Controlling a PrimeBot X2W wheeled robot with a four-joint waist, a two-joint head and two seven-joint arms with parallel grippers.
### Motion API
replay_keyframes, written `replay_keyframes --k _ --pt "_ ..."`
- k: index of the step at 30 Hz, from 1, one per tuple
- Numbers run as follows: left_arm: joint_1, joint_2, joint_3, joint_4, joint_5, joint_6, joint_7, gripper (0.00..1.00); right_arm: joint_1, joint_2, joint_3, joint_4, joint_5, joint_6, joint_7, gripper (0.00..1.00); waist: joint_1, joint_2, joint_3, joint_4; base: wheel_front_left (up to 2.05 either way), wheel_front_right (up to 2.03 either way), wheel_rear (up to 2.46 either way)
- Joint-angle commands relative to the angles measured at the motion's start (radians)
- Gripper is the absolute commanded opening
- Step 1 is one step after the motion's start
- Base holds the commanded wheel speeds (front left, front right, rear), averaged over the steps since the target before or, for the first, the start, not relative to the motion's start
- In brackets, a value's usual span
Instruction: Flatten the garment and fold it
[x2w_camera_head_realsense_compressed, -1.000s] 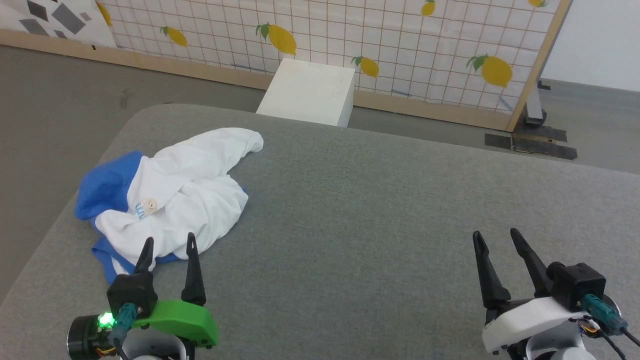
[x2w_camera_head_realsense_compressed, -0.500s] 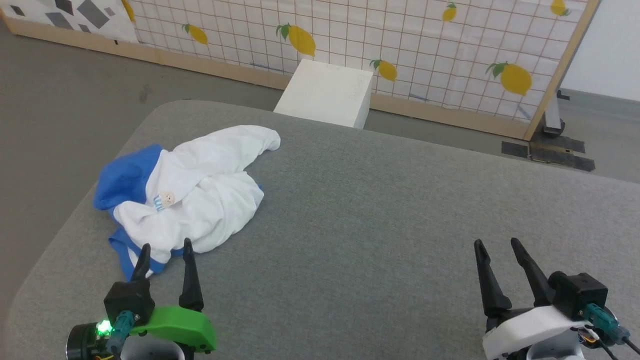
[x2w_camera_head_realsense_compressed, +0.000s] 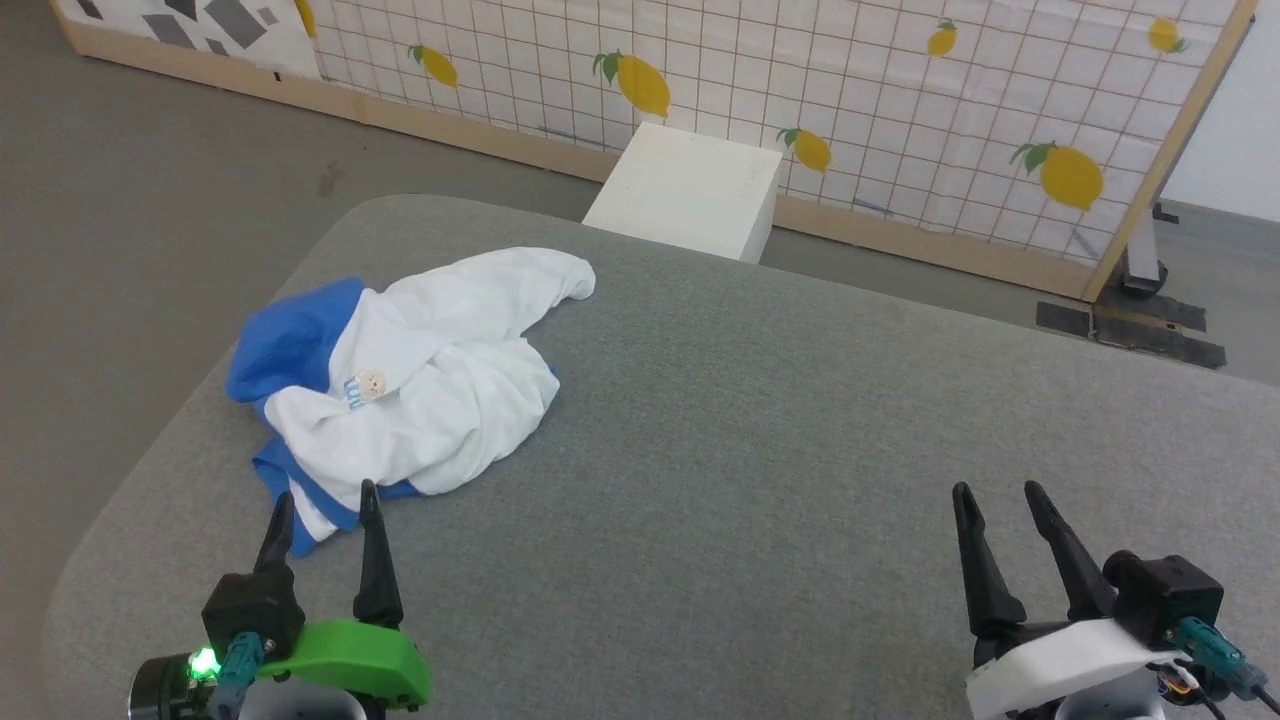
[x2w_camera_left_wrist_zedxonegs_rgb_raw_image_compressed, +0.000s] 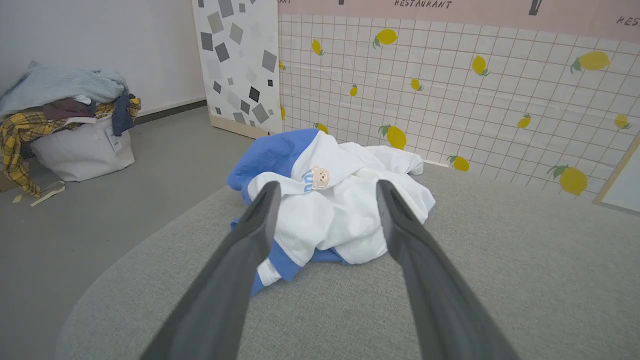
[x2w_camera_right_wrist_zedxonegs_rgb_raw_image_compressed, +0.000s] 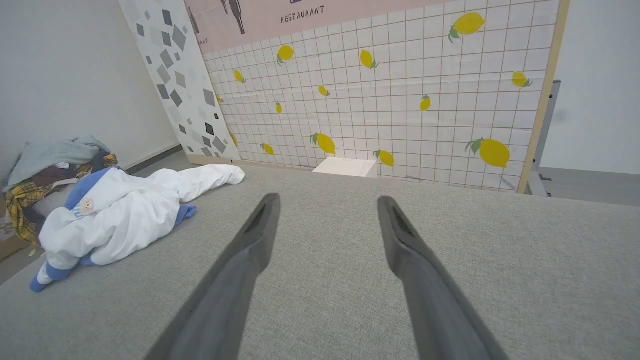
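Head view: soft white long-sleeved shirt with bright blue sleeves (x2w_camera_head_realsense_compressed: 430, 380) lies crumpled on the far left part of the grey fabric-covered table (x2w_camera_head_realsense_compressed: 750, 450), small cartoon patch (x2w_camera_head_realsense_compressed: 370, 384) facing up, one blue cuff trailing toward the near edge. We see the left gripper (x2w_camera_head_realsense_compressed: 325, 493), green housing, at near left. Its fingers are spread wide and hold nothing, tips held well above the table, not touching the shirt. At near right we see the right gripper (x2w_camera_head_realsense_compressed: 998, 489), white housing, also spread wide and empty, well apart from the shirt. A white box (x2w_camera_head_realsense_compressed: 690, 190) stands on the floor beyond the table's far edge, by the lemon-print grid panel (x2w_camera_head_realsense_compressed: 900, 90).

Left wrist view: we look between the two dark fingers (x2w_camera_left_wrist_zedxonegs_rgb_raw_image_compressed: 240, 260) straight at the shirt heap, patch up. A white bag piled with clothes (x2w_camera_left_wrist_zedxonegs_rgb_raw_image_compressed: 80, 145) sits on the floor, far left.

Right wrist view: fingers wide over bare grey table, shirt off to the left, box past the far edge.
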Motion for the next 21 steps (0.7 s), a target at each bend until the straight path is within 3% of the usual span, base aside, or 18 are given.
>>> replay_keyframes --k 1,21 --pt "0.017 -0.004 0.001 0.003 -0.012 0.009 -0.011 1.00 0.018 0.000 0.000 0.006 0.011 -0.001 -0.011 1.00 0.0000 0.0000 0.000 0.008 0.00 0.00 0.00" --pt "0.022 -0.002 -0.003 0.026 -0.008 0.022 -0.056 1.00 0.025 0.001 -0.013 0.049 -0.048 -0.001 -0.056 1.00 -0.0001 0.0000 0.004 0.082 0.00 0.00 0.00"
